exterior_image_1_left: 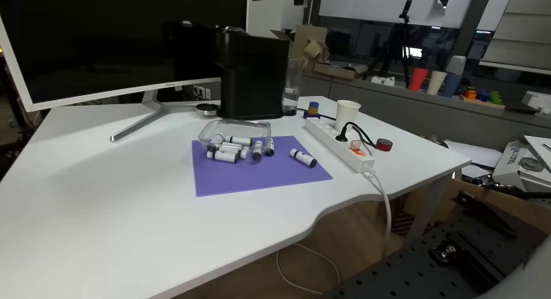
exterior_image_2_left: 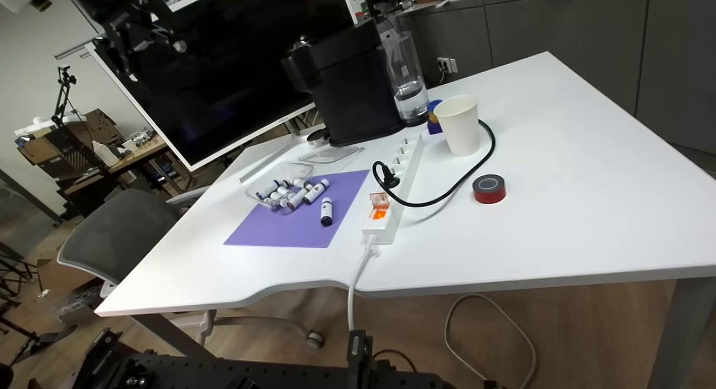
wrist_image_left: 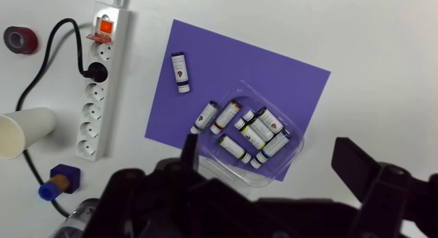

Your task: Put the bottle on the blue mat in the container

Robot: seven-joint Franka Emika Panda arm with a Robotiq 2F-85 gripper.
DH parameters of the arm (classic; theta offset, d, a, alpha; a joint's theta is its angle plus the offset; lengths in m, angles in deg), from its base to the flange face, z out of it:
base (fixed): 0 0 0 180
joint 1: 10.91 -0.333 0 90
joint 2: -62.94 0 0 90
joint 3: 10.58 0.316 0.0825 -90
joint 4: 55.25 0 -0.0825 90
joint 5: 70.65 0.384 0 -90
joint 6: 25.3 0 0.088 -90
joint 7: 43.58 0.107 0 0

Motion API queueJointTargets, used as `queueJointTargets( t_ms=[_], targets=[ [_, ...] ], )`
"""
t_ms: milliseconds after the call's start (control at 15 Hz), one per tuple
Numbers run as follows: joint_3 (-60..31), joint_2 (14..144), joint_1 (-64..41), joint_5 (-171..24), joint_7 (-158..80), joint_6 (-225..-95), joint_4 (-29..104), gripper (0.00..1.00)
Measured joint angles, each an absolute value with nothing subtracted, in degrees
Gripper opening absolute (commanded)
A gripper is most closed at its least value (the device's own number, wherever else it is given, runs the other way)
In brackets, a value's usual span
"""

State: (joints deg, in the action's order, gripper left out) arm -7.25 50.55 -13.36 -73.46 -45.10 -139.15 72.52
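Wrist view: gripper (wrist_image_left: 265, 150) empty, jaws wide apart. Loose bottle (wrist_image_left: 180, 73) lies on blue mat (wrist_image_left: 267, 72), upper left of frame, i.e. up & left of gripper, well apart from clear container (wrist_image_left: 289, 157). Long axis approx. top-to-bottom of frame; jaws face across it, so prob. little twist req'd. 2nd bottle (wrist_image_left: 205, 117) just outside clear container; loose one = likelier target. In an exterior view gripper (exterior_image_2_left: 156, 62) hangs high, upper left; descent prob. req'd.

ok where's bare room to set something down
Bare: the desk between monitor stand, mat and front edge; from the red tape roll to the desk's side edge; and the mat's front strip, before the clear container and lone bottle. Crowded: the container, holding bottles, and around the power strip, with cable and cup.
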Motion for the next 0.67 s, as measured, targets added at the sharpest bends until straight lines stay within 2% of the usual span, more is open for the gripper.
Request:
queueJointTargets(
  t_ms=[333, 667],
  targets=[
    [-13.56, 55.74, -10.73, -67.65, -58.18, -138.84, 73.9, 1.0],
    [-14.11, 56.88, -9.89, -67.29, -59.12, -138.34, 73.91, 1.0]
  ],
)
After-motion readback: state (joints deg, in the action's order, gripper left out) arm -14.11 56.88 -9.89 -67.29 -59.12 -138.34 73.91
